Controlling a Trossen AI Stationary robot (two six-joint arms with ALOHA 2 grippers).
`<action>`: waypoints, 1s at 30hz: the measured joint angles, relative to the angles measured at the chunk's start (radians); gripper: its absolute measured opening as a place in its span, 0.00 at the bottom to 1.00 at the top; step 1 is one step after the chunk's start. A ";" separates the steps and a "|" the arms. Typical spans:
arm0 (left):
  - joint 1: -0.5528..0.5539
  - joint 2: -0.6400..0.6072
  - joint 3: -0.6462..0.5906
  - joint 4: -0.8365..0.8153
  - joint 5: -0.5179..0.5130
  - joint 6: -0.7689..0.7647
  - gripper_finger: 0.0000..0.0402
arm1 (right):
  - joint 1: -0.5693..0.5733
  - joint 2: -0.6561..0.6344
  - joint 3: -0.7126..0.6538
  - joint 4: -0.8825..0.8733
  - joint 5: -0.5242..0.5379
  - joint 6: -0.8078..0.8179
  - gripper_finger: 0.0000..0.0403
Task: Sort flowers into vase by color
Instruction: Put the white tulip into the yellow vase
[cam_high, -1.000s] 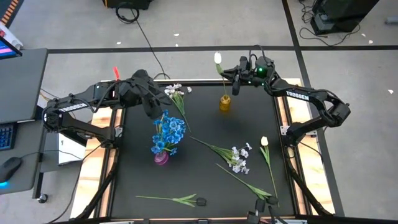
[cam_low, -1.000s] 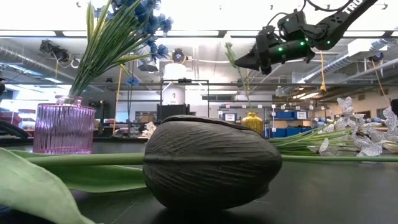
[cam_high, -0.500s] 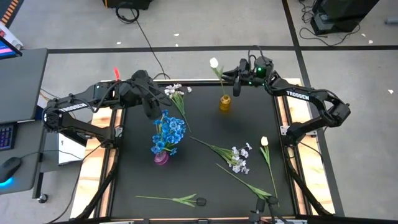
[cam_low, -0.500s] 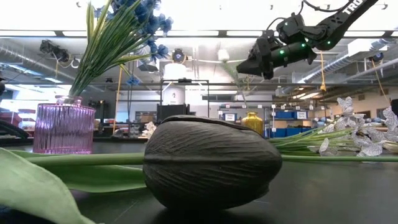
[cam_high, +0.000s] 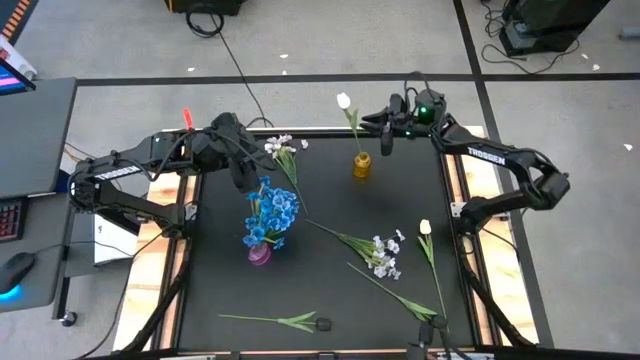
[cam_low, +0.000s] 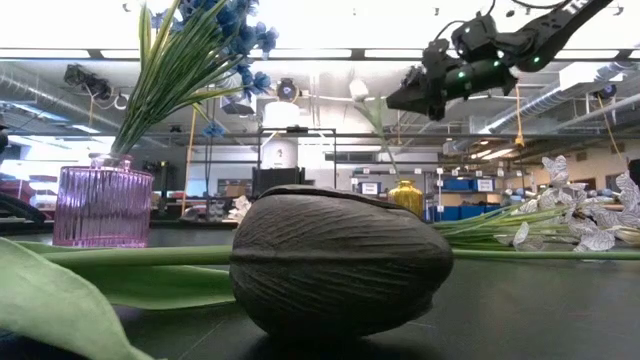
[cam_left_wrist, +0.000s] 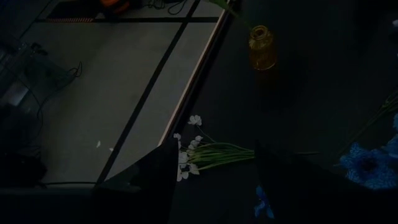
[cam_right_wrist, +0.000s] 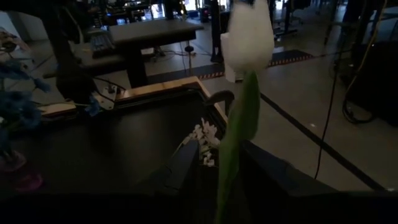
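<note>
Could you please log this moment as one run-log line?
right gripper: open beside white tulip | tulip: stem in yellow vase, leaning | left gripper: open, above white spray | blue flowers: in purple vase

Low view: dark tulip bud (cam_low: 340, 262) close to the lens hides much of the counter behind it. Blue flowers (cam_low: 215, 40) cut off at top edge. Right wrist view: white tulip (cam_right_wrist: 249, 34) top cropped; its stem base hidden.

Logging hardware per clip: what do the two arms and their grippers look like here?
Both arms are dark, jointed and slim. The right arm carries white TROSSEN lettering and green lights near its gripper. The left arm also bears white lettering; black cables loop by its gripper.
</note>
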 joint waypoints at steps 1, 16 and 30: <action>0.000 0.000 0.000 0.000 0.000 0.000 0.54 | 0.000 -0.018 0.000 -0.018 0.000 -0.001 0.30; 0.000 0.000 0.000 0.000 0.000 0.056 0.54 | 0.069 -0.325 0.000 -0.453 0.000 -0.023 0.30; 0.000 0.000 0.000 0.001 0.000 0.056 0.54 | 0.288 -0.456 0.000 -0.806 0.010 0.122 0.30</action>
